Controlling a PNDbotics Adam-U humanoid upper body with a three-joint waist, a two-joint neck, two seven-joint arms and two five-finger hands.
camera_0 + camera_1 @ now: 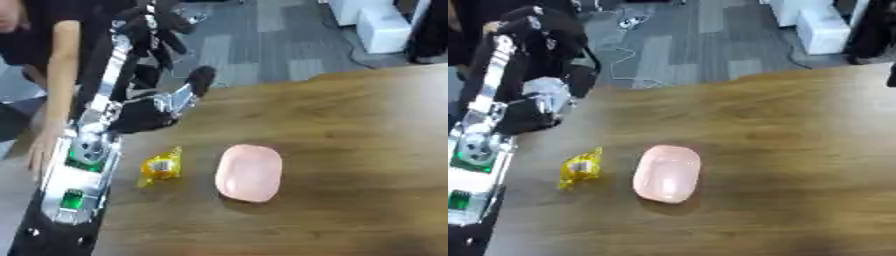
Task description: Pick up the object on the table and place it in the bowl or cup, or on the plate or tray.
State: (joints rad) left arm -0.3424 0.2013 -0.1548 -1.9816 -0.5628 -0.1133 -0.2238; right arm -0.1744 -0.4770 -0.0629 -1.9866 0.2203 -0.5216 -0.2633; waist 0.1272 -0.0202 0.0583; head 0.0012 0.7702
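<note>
A small yellow packet [161,168] lies on the wooden table [350,130], near its left side. Just to the right of it, a short gap away, sits a rounded square pink plate [249,172] with nothing in it. My left arm runs up the left edge of the view. My left hand [166,106] hovers over the table's far left corner, well behind the packet, with fingers stretched out and nothing in them. Only a dark tip of the right hand shows, at the right edge of the right eye's view.
The table's far edge [289,82] runs askew from the left up to the right, with grey floor beyond it. White boxes [381,27] stand on the floor at the back right. Bare wood spreads to the right of the plate.
</note>
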